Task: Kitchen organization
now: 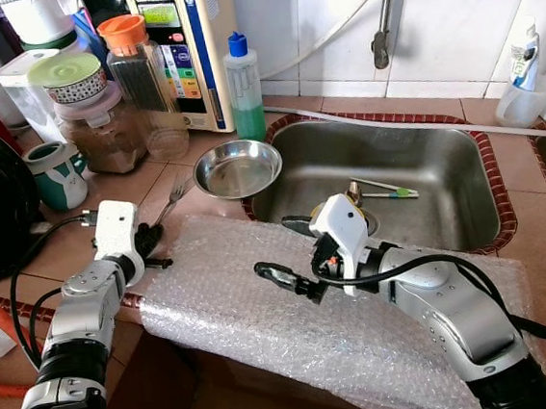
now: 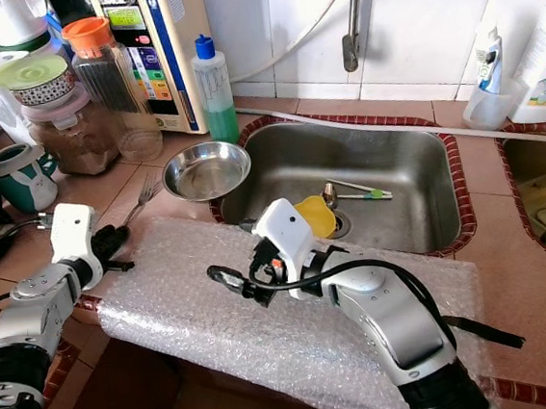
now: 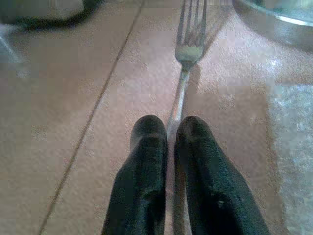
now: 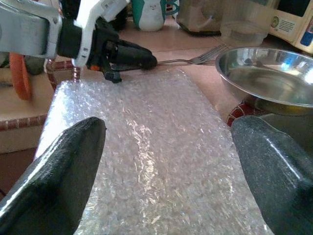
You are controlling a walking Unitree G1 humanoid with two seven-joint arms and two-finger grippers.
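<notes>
Your left gripper has its two black fingers closed on the handle end of the thin silver metal fork, which lies flat on the tiled counter near its front edge beside the bubble wrap sheet, long axis pointing straight away from the fingers toward the round steel bowl — while your right gripper waits wide open and empty over the wrap.

right gripper fingers spread wide over bubble wrap | left gripper clamped on fork handle at wrap's left edge | steel bowl just beside fork tines
</notes>
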